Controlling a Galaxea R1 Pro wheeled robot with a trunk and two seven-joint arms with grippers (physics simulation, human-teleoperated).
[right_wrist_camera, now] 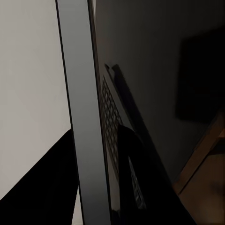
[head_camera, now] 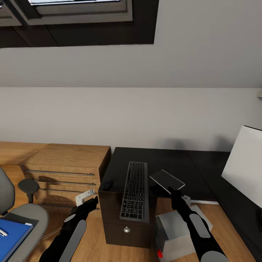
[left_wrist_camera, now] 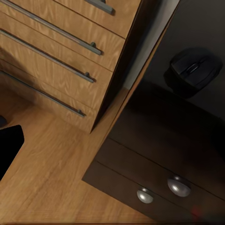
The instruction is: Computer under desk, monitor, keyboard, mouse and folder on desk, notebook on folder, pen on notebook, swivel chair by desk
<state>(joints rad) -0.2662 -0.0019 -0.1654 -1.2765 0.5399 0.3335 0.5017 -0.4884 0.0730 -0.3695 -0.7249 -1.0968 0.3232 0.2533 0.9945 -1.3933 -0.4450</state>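
Your right gripper (head_camera: 174,190) is raised over the desk (head_camera: 171,160), just right of the keyboard (head_camera: 135,191), and it is clamped on the notebook (head_camera: 167,179), which it holds as a thin tilted slab above the black top; in the right wrist view the notebook (right_wrist_camera: 86,117) shows edge-on close to the camera, with the keyboard's reflection beside it. Your left gripper (head_camera: 92,202) hangs off the desk's front left corner, low beside the drawer unit (head_camera: 125,227), and you cannot tell from these pictures whether its fingers are apart or together. The keyboard lies lengthwise on the desk, its near end over the drawer unit's front edge. The mouse (head_camera: 107,184) sits on the desk just left of the keyboard, near the corner; the left wrist view shows the mouse (left_wrist_camera: 193,70) on the glossy top above two round knobs (left_wrist_camera: 178,186). The monitor (head_camera: 242,163) stands at the desk's right, white back toward you. The computer (head_camera: 174,233) stands on the floor right of the drawer unit. A wooden dresser (head_camera: 65,169) stands left of the desk. Further left, the chair (head_camera: 22,218) carries the folder (head_camera: 12,234) on its seat, with the pen (head_camera: 3,232) lying on the folder.
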